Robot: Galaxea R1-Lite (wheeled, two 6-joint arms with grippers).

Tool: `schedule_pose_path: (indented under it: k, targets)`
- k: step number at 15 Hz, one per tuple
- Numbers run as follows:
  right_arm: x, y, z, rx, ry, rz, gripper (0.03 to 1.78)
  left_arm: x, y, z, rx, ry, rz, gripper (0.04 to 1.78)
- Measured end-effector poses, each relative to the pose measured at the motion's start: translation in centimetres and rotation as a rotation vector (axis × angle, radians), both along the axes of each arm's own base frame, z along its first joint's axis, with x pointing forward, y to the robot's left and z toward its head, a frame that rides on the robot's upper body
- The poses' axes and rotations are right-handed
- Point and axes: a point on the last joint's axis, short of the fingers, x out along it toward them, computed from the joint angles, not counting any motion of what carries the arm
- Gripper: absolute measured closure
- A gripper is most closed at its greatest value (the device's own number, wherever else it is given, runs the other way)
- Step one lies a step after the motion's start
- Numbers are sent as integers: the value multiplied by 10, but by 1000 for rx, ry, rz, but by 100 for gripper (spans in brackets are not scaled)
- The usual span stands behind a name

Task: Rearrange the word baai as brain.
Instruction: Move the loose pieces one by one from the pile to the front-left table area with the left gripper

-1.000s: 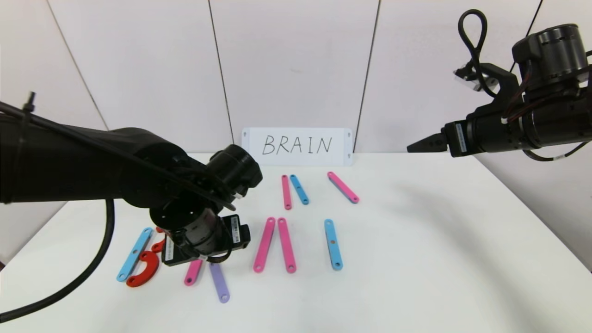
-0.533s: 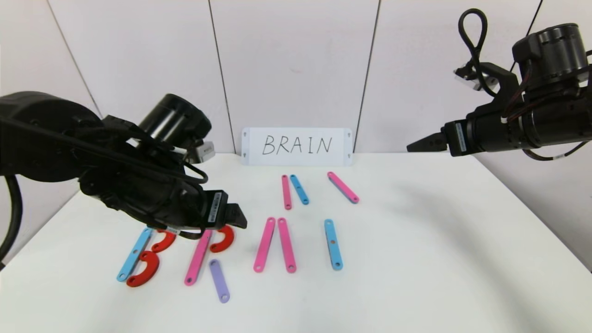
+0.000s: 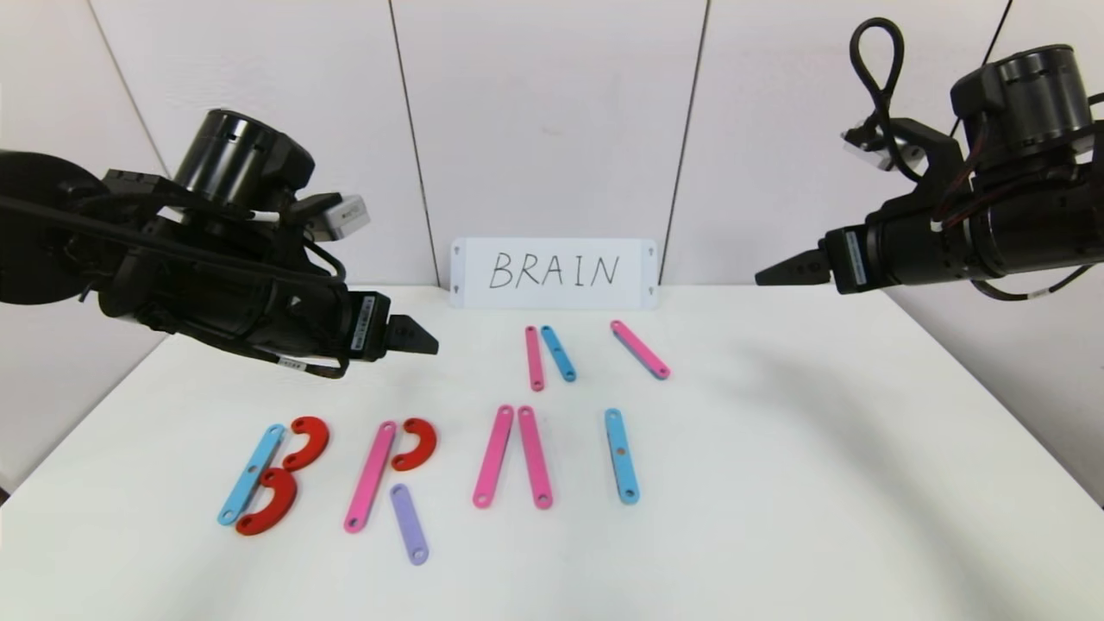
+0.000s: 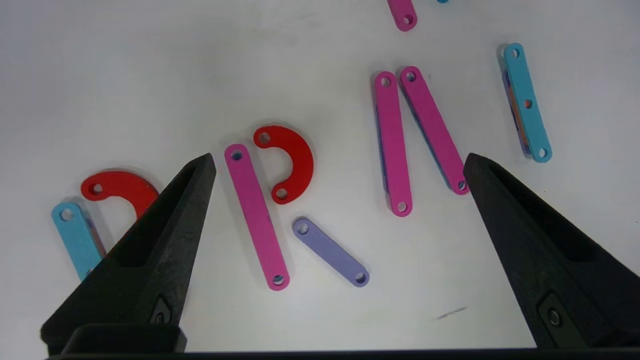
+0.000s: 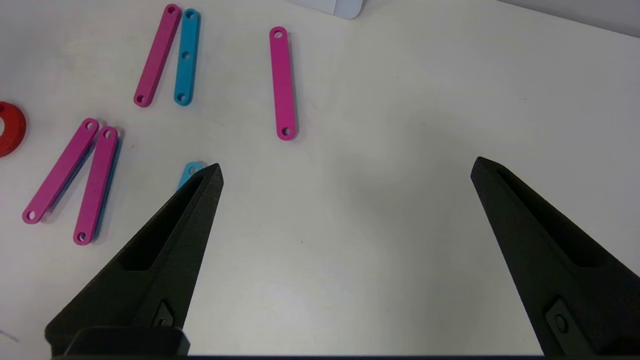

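Note:
The word lies along the front of the white table (image 3: 819, 448). On the left, a blue strip (image 3: 251, 473) with two red curves (image 3: 307, 440) (image 3: 269, 502) forms a B. A pink strip (image 3: 370, 475), a red curve (image 3: 416, 443) and a purple strip (image 3: 409, 523) form an R. Two pink strips (image 3: 493, 455) (image 3: 535, 456) lean together at their tops, and a blue strip (image 3: 621, 455) stands alone. My left gripper (image 3: 423, 338) hangs open and empty above and behind the R. Its wrist view shows the purple strip (image 4: 331, 251) below the open gripper (image 4: 339, 159). My right gripper (image 3: 763, 276) is open, high at the right.
A white card reading BRAIN (image 3: 554, 272) leans against the back wall. In front of it lie a pink strip (image 3: 535, 357), a blue strip (image 3: 558, 353) and a slanted pink strip (image 3: 640, 349). The table's right edge (image 3: 992, 405) runs under my right arm.
My left arm has lifted and drawn back to the left from low over the R pieces, uncovering the pink strip and red curve. The right arm has barely moved.

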Motion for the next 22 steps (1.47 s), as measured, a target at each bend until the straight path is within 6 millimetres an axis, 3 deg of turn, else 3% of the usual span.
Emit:
schedule_pose_path:
  k: [4,8,12,17,22]
  targets:
    - [0,1,-1,-1,5,4,7,-1,9,-3,45,-1,-16,9]
    - [1,3,-2,-1,8,9,7,-12,12,-26,89,115,-12,9]
    - [0,4,-3,-2,11,11,7,-35,17,-57,239,270,-12,9]
    - [0,4,-2,-2,11,11,7,-61,2,-82,379,317,-106,9]
    - [1,4,-2,-1,11,9,7,-56,-18,-95,418,263,-72,9]
